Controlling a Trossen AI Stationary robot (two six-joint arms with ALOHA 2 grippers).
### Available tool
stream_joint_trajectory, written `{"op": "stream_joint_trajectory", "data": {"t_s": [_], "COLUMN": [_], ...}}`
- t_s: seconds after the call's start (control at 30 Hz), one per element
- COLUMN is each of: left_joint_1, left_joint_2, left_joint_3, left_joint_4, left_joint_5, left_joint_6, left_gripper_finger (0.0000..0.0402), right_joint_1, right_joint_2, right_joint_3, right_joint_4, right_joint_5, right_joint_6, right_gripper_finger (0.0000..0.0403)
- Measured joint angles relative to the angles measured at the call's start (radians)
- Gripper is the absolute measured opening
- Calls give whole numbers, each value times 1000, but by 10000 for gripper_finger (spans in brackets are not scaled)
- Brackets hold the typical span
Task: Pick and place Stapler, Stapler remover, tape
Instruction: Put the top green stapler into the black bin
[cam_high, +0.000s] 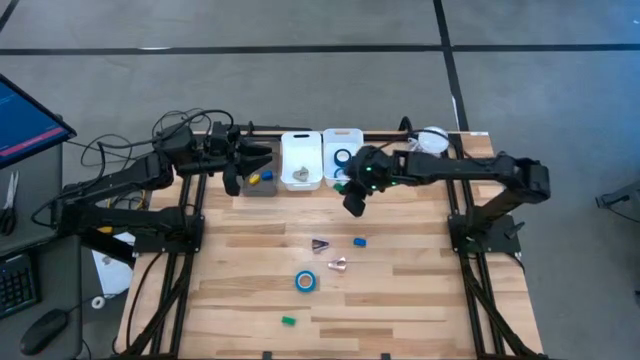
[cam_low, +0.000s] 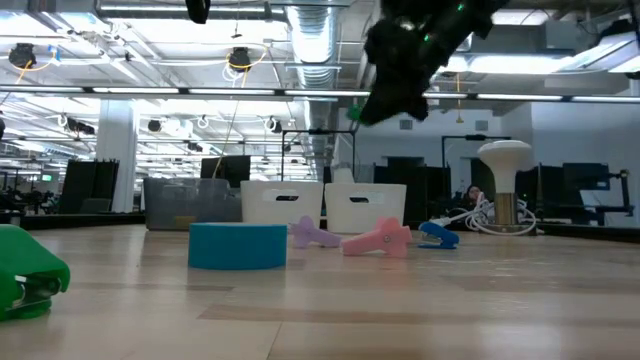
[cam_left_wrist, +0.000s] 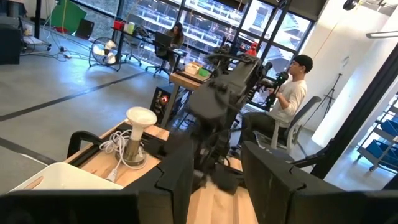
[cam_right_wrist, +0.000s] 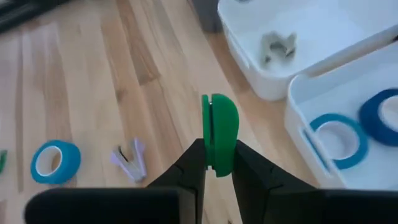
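My right gripper (cam_high: 353, 200) hangs above the table just in front of the white bins, shut on a small green stapler (cam_right_wrist: 219, 127). On the boards lie a blue tape roll (cam_high: 305, 281), a purple stapler remover (cam_high: 320, 244), a pink stapler remover (cam_high: 337, 264), a small blue stapler (cam_high: 359, 241) and another green stapler (cam_high: 288, 321). The right white bin (cam_right_wrist: 298, 99) holds two blue tape rolls (cam_right_wrist: 336, 140). The middle white bin (cam_right_wrist: 249, 68) holds a grey stapler remover (cam_right_wrist: 278, 45). My left gripper (cam_high: 235, 175) waits open at the back left, by the grey bin. My right gripper pinches the green stapler's two flat sides (cam_right_wrist: 217, 155) between its two fingers, at the stapler's lower end. The fingers slant down from the table's right side. The stapler stands up out of the fingertips, narrow edge toward the camera, lifted clear of the table.
A grey bin (cam_high: 260, 185) with yellow and blue pieces stands left of the white bins. A white lamp-like stand with a coiled cable (cam_low: 503, 190) sits at the back right corner. A person sits in the room beyond the table, seen in the left wrist view.
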Motion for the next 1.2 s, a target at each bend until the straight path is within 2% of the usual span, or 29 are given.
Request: {"op": "stream_joint_trajectory", "data": {"t_s": [0.23, 0.53, 0.83, 1.2], "left_joint_1": [0, 0, 0, 0], "left_joint_2": [-13, -65, -107, -121], "left_joint_3": [0, -2, -2, -1], "left_joint_4": [0, -11, -18, -26], "left_joint_5": [0, 0, 1, 1], "left_joint_6": [0, 0, 0, -3], "left_gripper_finger": [126, 126, 126, 126], "right_joint_1": [-34, -87, -108, -105], "right_joint_2": [164, 421, 652, 857], "right_joint_3": [191, 565, 873, 1090], "right_joint_4": [-2, -85, -148, -173], "right_joint_5": [-49, -112, -193, -239], "right_joint_6": [-88, -172, -186, -141], "right_gripper_finger": [53, 53, 53, 53]}}
